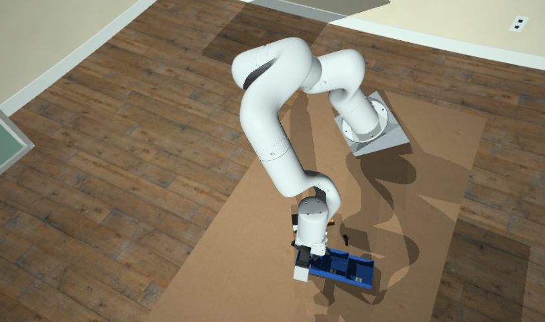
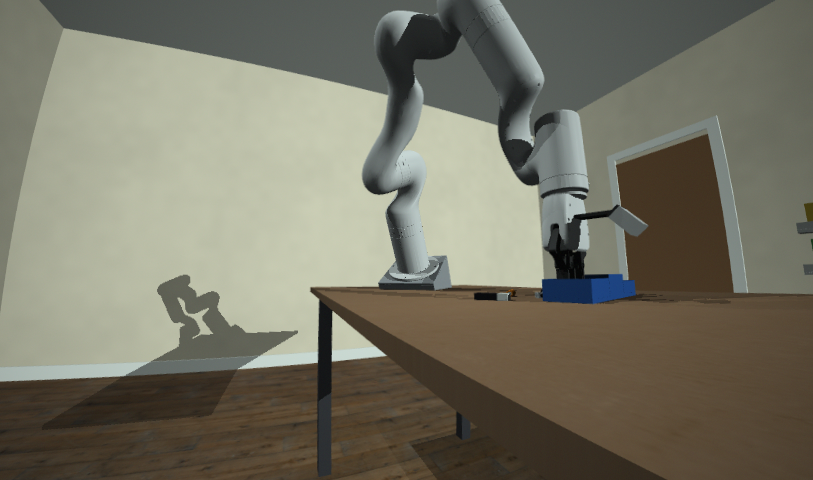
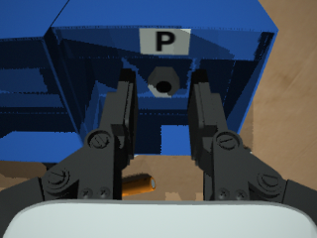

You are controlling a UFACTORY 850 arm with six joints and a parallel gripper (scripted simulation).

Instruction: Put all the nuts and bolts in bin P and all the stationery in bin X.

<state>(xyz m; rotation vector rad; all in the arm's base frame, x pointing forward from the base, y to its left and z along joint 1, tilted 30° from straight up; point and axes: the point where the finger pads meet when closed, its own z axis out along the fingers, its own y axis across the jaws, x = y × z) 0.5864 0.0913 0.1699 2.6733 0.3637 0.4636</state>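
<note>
In the wrist view the blue bin marked P [image 3: 164, 40] lies right under my gripper [image 3: 162, 88]. A grey nut [image 3: 162, 81] sits between the fingertips inside that bin. A gap shows on each side of it, so the fingers are open and do not hold it. A second blue bin [image 3: 27, 93] adjoins on the left; its label is out of view. In the top view the gripper [image 1: 307, 255] is at the left end of the three bins [image 1: 338, 267]. In the exterior view the fingers [image 2: 568, 270] reach down into the bin [image 2: 587, 289].
An orange cylinder [image 3: 141, 185] lies on the table beside the bin, under my gripper. A small black bolt [image 1: 345, 239] lies behind the bins. A black marker with a light end [image 2: 492, 295] lies left of the bins. The arm's base [image 1: 369, 127] stands at the far end.
</note>
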